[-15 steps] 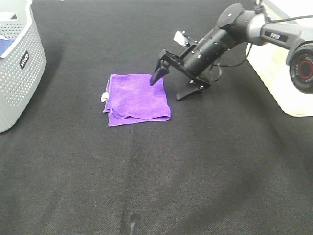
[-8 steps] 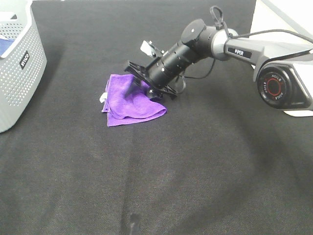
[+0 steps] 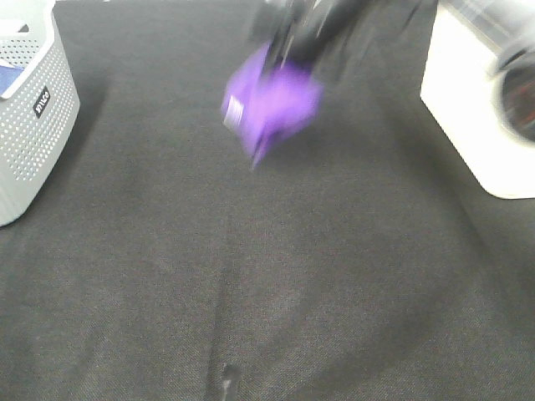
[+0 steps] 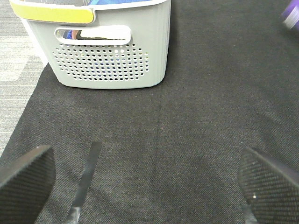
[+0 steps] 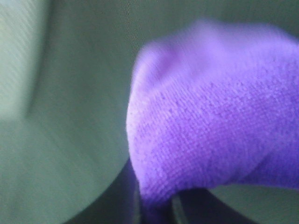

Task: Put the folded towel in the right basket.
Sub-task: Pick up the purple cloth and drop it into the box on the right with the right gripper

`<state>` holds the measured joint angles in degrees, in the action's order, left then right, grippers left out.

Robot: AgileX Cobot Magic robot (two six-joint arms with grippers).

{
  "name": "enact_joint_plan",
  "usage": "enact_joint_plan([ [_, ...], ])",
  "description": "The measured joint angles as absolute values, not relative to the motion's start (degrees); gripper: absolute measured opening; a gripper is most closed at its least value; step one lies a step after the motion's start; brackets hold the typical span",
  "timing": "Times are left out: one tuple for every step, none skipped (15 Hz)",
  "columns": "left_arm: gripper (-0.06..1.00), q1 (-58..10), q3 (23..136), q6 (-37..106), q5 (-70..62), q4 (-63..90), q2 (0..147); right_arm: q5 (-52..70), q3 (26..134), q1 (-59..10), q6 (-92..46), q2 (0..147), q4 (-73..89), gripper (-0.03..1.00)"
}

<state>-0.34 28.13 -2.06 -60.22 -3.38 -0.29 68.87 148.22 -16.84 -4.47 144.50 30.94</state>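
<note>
The purple folded towel [image 3: 272, 104] hangs in the air above the black cloth, blurred by motion, with a white tag on its left edge. My right gripper [image 3: 294, 46] is shut on its upper part near the back of the table. In the right wrist view the towel [image 5: 219, 116] fills the right half of the frame, bunched between the dark fingers [image 5: 156, 205]. The white right basket [image 3: 476, 109] stands at the right edge, right of the gripper. My left gripper [image 4: 147, 186] is open and empty, well over the cloth; a corner of the towel [image 4: 292, 16] shows far off.
A grey perforated basket [image 3: 33, 109] stands at the left edge and holds something blue; it also shows in the left wrist view [image 4: 110, 51]. A black cloth [image 3: 267, 276] covers the table. A small crease or mark [image 3: 227, 380] lies near the front edge.
My right gripper closed on the towel and lifted it off the cloth, moving up and toward the back. The towel no longer lies flat; it hangs bunched.
</note>
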Motion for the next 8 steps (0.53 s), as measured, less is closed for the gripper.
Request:
enact_joint_plan([
  [0.99,-0.3,28.1,-2.1,-60.2,-3.4,-0.3,68.9,152.5,-14.2,-4.4,141.1,30.7,0.08],
  [0.99,-0.3,28.1,-2.1,-60.2,-3.4,-0.3,68.9,156.2,-10.7,-4.0,138.2,30.0,0.08],
  [0.99,-0.3,28.1,-2.1,-60.2,-3.4,-0.3,68.9,158.5,-7.0,-3.3,134.8,27.8,0.08],
  [0.99,-0.3,28.1,-2.1,-60.2,-3.4,-0.3,68.9,159.3,-3.4,-3.0,132.1,25.1,0.08],
  [0.99,-0.3,28.1,-2.1,-60.2,-3.4,-0.3,69.0,159.5,0.3,-2.9,130.2,22.2,0.08],
  [0.99,-0.3,28.1,-2.1,-60.2,-3.4,-0.3,69.0,159.5,4.2,-2.8,129.4,20.2,0.08],
  [0.99,-0.3,28.1,-2.1,-60.2,-3.4,-0.3,69.3,159.5,8.1,-2.2,129.4,19.5,0.08],
  [0.99,-0.3,28.1,-2.1,-60.2,-3.4,-0.3,69.6,159.5,12.0,-1.5,129.7,18.1,0.08],
])
